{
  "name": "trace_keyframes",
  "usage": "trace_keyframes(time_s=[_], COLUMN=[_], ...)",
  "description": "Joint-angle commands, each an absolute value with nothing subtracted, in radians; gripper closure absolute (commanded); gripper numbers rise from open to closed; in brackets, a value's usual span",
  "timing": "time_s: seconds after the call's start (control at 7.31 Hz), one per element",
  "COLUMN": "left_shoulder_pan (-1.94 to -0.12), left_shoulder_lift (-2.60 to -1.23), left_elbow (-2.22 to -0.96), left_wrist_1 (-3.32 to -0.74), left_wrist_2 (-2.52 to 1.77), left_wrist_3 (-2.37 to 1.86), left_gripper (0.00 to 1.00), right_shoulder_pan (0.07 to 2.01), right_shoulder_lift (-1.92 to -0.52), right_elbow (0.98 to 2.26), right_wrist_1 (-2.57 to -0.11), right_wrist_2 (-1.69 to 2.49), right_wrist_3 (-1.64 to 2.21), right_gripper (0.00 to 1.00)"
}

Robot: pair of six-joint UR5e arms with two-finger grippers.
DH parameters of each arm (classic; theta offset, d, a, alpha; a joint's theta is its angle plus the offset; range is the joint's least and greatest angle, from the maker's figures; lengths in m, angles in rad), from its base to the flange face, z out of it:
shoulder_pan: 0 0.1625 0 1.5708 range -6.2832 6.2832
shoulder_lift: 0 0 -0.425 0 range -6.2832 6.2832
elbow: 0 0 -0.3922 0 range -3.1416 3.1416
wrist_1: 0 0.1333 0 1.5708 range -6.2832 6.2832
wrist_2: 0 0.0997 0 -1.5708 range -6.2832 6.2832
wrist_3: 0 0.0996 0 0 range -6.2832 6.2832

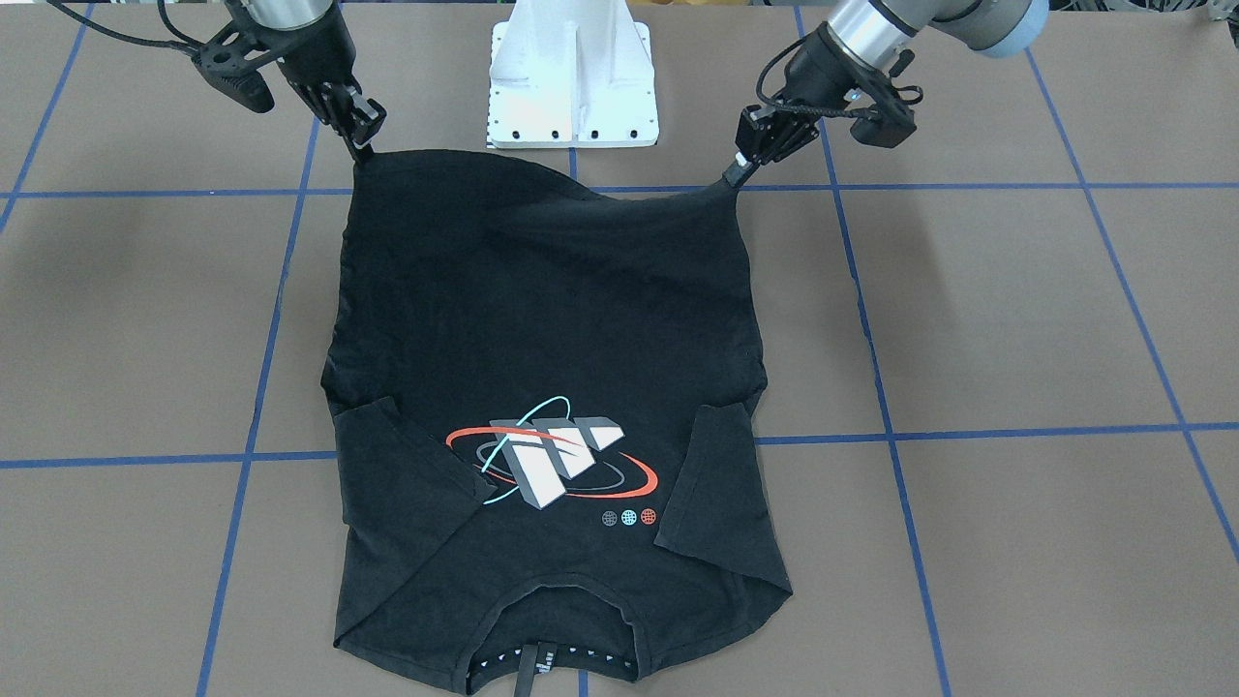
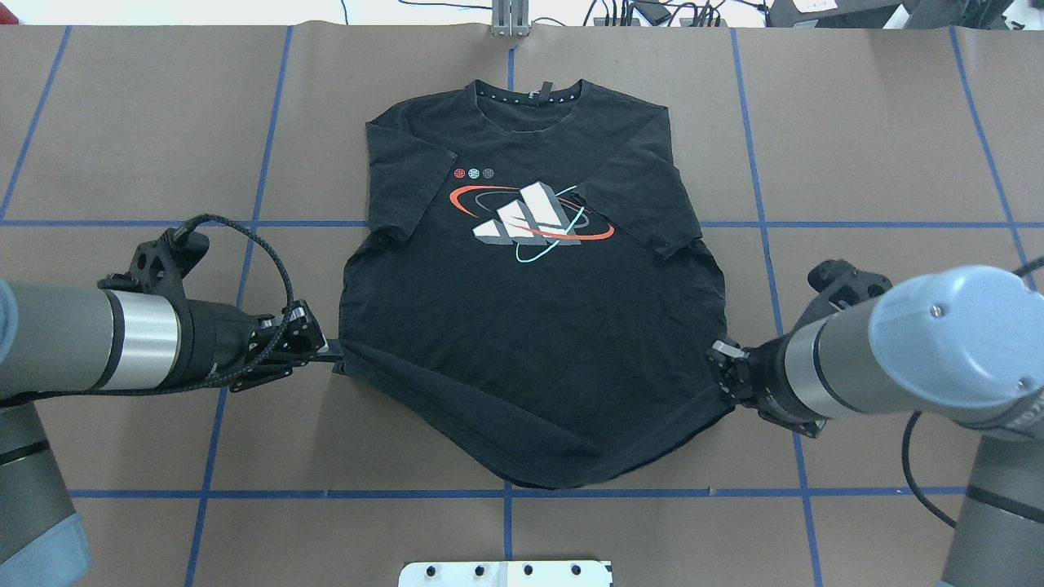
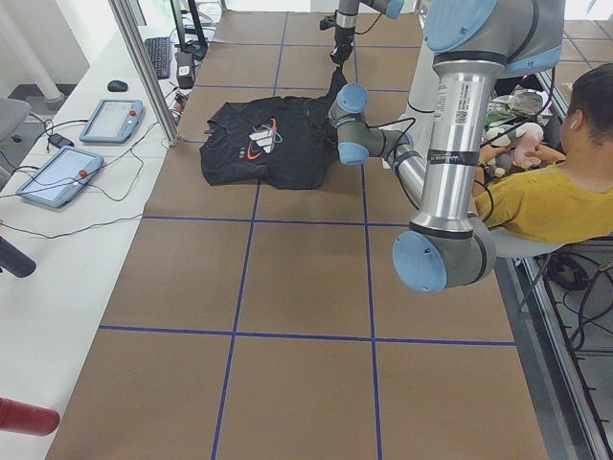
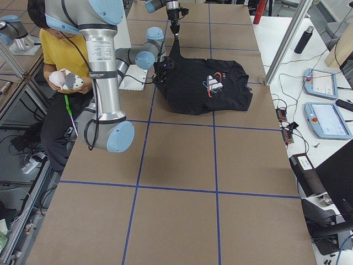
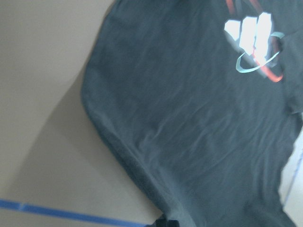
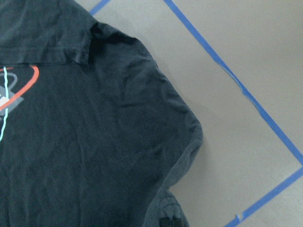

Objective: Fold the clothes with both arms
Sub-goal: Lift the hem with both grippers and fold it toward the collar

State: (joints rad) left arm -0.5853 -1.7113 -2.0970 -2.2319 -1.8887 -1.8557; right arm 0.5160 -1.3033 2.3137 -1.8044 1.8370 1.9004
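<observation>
A person in yellow sits beside the brown worktop, gridded with blue tape; a white pedestal stands on it.

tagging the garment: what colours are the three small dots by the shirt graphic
Red, teal and grey dots; clearest in the front-facing view.

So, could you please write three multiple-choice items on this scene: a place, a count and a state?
1. Where do the left gripper and right gripper pinch the T-shirt? A collar; B sleeves; C hem corners.
2. How many small dots sit beside the graphic? A two; B three; C five.
3. The sleeves are: A folded inward; B spread outward; C rolled up.
Key: C, each grips one end of the hem; B, red, teal and grey; A, both lie over the chest.
</observation>
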Motion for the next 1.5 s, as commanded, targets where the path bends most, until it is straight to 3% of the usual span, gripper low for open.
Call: trace_keyframes(time_s=[0.0, 0.68, 1.09, 1.37], left_shoulder_pan=[-0.734, -0.827, -0.862, -0.864], left_shoulder_lift=[-1.808, -1.948, -1.962, -2.044], left_elbow=[-1.949, -1.689, -1.643, -1.519], left_wrist_1=[-2.211, -2.212, -2.213, -2.221], left_wrist_2=[-2.005, -2.016, -2.016, -1.985], left_wrist_3=[-1.725, -1.661, -1.612, -1.605], left_gripper=[1.0, 1.0, 1.0, 1.0], right_shoulder_pan=[0.688, 0.916, 0.95, 0.954], right_shoulder_lift=[-1.168, -0.938, -0.871, -0.85], right_elbow=[2.144, 1.713, 1.553, 1.482], right_wrist_1=[-1.844, -1.8, -1.715, -1.692], right_wrist_2=[1.941, 2.023, 2.045, 2.04], right_wrist_3=[1.763, 1.507, 1.48, 1.468], right_gripper=[1.0, 1.0, 1.0, 1.0])
